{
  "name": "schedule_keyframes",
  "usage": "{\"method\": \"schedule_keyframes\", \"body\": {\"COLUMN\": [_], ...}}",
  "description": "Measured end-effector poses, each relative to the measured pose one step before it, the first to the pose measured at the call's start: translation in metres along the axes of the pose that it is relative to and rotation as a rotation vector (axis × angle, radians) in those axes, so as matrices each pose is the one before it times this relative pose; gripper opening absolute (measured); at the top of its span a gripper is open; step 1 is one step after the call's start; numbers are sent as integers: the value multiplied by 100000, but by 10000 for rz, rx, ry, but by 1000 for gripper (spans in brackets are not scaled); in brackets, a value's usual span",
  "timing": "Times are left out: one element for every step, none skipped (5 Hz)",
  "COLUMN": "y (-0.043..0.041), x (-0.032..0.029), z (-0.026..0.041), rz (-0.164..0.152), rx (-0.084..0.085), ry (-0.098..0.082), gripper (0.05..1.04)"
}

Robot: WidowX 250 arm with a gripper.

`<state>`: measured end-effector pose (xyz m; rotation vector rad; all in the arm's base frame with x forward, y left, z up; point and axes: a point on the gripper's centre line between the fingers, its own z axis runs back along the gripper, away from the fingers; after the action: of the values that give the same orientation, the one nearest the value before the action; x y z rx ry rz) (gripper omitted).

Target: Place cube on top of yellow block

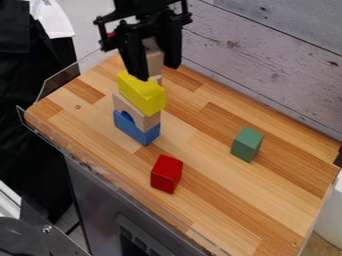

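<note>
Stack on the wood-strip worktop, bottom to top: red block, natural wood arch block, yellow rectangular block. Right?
Not quite: the bottom block is blue, not red. The camera view shows the blue block at the base, with the natural wood arch block on it and the yellow rectangular block on top, as you said.

Bright, diffuse light falls fairly evenly on the wooden tabletop (pixel 207 192) around the yellow block (pixel 141 92), with only faint, soft shadows. The block's upper face looks lighter than its sides. Left of it, dark cloth (pixel 30 85) sinks almost to black; below it, clear plastic edging (pixel 113 182) catches pale glints.
</note>
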<state>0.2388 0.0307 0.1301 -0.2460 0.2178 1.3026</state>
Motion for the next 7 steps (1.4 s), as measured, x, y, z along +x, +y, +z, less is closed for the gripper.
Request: {"method": "schedule_keyframes", "body": {"y": [374, -56, -142, -437, -162, -160, 79], "x": [479, 521, 321, 394, 214, 55, 131], "z": [-307, -515, -569, -582, -349, -140, 447], "rz": [218, -144, -35, -60, 6, -2, 79], "rx": [-196, -283, 41, 33, 59, -29, 228], "ry": [214, 253, 156, 161, 99, 66, -80], "gripper": [574, 574, 574, 574, 574, 661, 924]}}
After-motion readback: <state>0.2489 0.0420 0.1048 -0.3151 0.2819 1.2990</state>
